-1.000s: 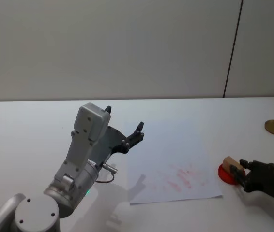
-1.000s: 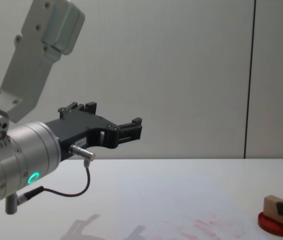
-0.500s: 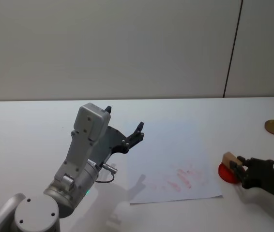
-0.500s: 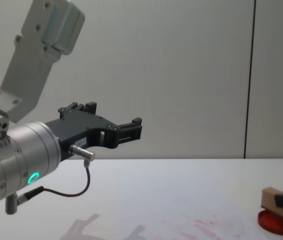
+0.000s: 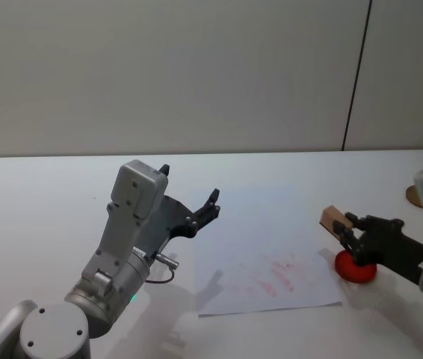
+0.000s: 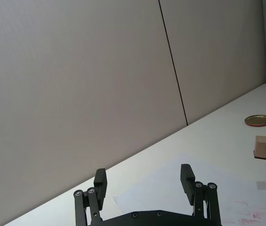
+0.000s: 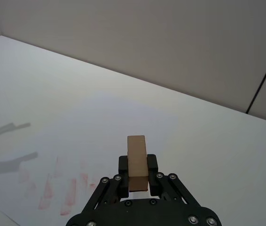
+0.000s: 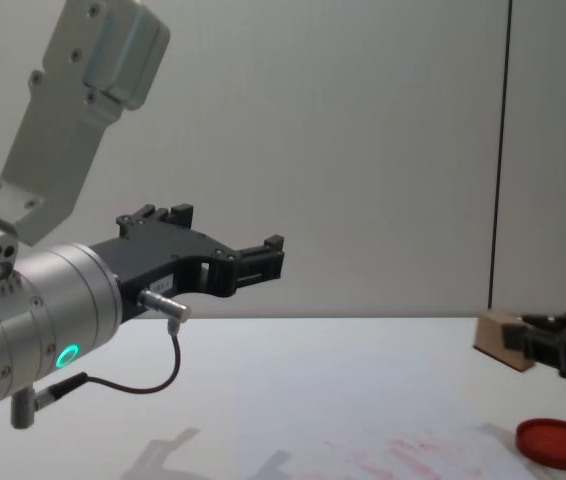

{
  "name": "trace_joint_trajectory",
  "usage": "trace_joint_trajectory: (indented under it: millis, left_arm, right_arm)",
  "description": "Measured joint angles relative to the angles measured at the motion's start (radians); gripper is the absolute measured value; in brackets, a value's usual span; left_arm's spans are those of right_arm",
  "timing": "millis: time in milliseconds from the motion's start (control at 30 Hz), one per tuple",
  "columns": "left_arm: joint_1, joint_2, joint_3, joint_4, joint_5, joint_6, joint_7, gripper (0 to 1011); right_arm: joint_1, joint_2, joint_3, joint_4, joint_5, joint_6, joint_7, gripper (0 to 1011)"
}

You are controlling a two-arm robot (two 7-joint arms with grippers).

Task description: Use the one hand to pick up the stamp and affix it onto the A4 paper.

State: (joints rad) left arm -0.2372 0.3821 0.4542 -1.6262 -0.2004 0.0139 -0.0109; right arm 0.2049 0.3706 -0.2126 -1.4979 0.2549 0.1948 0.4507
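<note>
Grips the stamp (image 5: 335,219) in the right gripper (image 5: 348,233), fingers drawn narrow onto the block's rear end, most of the wood jutting out past the fingertips. Holds it lifted clear of the table (image 5: 47,209), front end tipped up in the head view, closer to level in the chest view. Hangs above the red disc (image 5: 355,268) and apart from it, with open air between block and disc seen from the chest. Points toward the A4 paper (image 5: 264,254), which lies flat ahead of the fingertips; brings the stamp's tip close to the sheet's right edge in the head view, though cannot tell whether the tip is over that edge or short of it. Looks down, from the right wrist, on smeared red marks on the sheet below and ahead of the block, with bare white paper beyond them out to the far edges. Has bare paper and bare tabletop ahead of the fingertips. Faces the left gripper (image 5: 190,185) well apart across the sheet, raised in the air near the paper's left edge, fingers spread wide around air. Has a gold lid (image 5: 413,193) lying flat on the table behind the hand, toward the wall, well apart from the fingers
</note>
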Motion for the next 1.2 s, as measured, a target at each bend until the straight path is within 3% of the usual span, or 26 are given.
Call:
trace_joint_trajectory:
  millis: [267, 1200]
  left_arm:
    - [0.000, 0.000, 0.000, 0.000, 0.000, 0.000, 0.000, 993]
    - [0.000, 0.000, 0.000, 0.000, 0.000, 0.000, 0.000, 993]
  right_arm:
    - [0.032, -0.026, -0.020, 0.025, -0.016, 0.000, 0.021, 216]
    - [0.124, -0.101, -0.080, 0.218, -0.091, 0.008, 0.036, 216]
